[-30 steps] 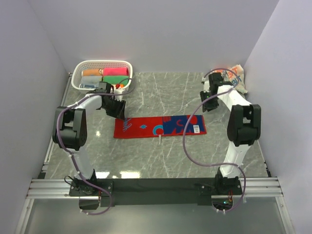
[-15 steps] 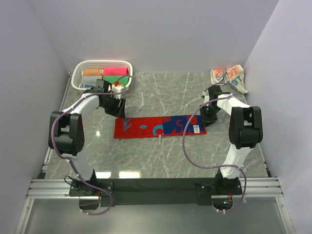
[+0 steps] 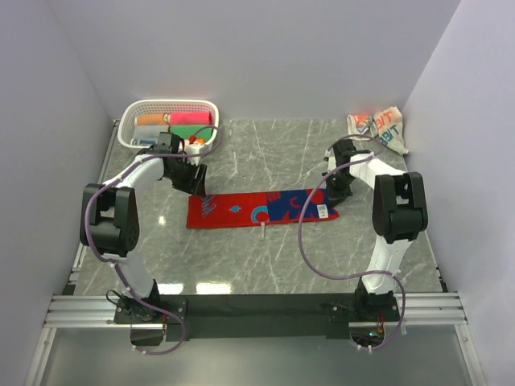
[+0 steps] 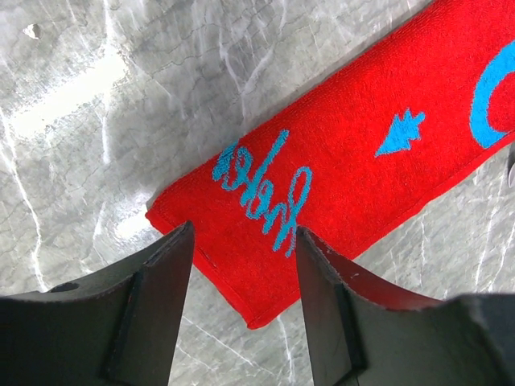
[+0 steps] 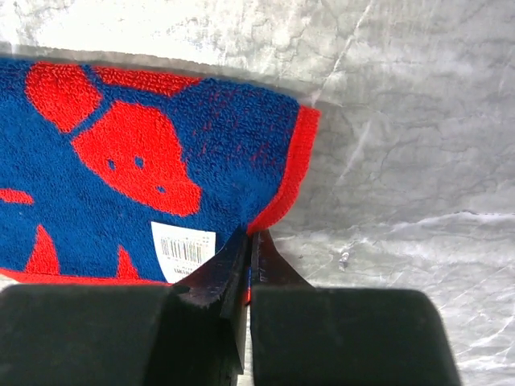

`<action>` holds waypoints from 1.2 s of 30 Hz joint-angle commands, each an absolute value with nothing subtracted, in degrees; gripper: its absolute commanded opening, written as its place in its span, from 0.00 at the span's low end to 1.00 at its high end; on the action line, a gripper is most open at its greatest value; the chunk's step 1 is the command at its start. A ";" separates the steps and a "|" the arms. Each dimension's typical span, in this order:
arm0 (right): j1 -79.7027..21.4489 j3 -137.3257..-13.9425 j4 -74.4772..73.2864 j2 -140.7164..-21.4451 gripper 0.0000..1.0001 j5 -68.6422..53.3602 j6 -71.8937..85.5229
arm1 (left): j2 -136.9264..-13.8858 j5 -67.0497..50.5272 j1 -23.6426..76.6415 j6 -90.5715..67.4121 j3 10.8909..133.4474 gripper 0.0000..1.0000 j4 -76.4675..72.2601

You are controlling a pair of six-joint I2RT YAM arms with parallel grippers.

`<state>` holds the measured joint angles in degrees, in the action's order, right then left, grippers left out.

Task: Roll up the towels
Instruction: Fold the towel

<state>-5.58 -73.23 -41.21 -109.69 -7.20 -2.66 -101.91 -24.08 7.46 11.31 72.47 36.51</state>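
A long red towel (image 3: 241,211) with blue print lies flat across the middle of the marble table; its right part is blue with a white barcode tag (image 5: 183,243). My left gripper (image 3: 195,183) is open and hovers over the towel's left end (image 4: 265,241), its fingers straddling the corner. My right gripper (image 3: 338,191) is shut on the red hem of the towel's right end (image 5: 278,201). A crumpled white towel (image 3: 381,125) with coloured letters lies at the far right corner.
A white basket (image 3: 133,137) at the far left holds several rolled towels in orange, pink, green and blue. Grey walls close in the table on three sides. The arm bases and a black rail stand along the near edge.
My right gripper came down from near the white towel to the red towel's right end and shut on its hem. My left gripper barely moved.
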 commanded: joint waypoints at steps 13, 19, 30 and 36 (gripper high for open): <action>-1.30 -80.07 -47.99 -101.43 0.00 -9.58 -6.06 | -99.58 -25.58 7.21 13.27 73.13 0.58 37.09; -7.54 -78.49 -47.20 -102.13 0.00 -9.14 -5.10 | -99.67 -25.13 7.03 12.66 72.60 0.57 36.39; -13.01 -80.59 -46.67 -109.50 0.00 -13.44 -2.37 | -98.70 -25.14 6.94 12.13 71.46 0.57 36.04; -13.53 -81.82 -47.02 -111.44 0.00 -17.48 -1.67 | -98.70 -25.22 6.94 12.48 71.37 0.57 36.21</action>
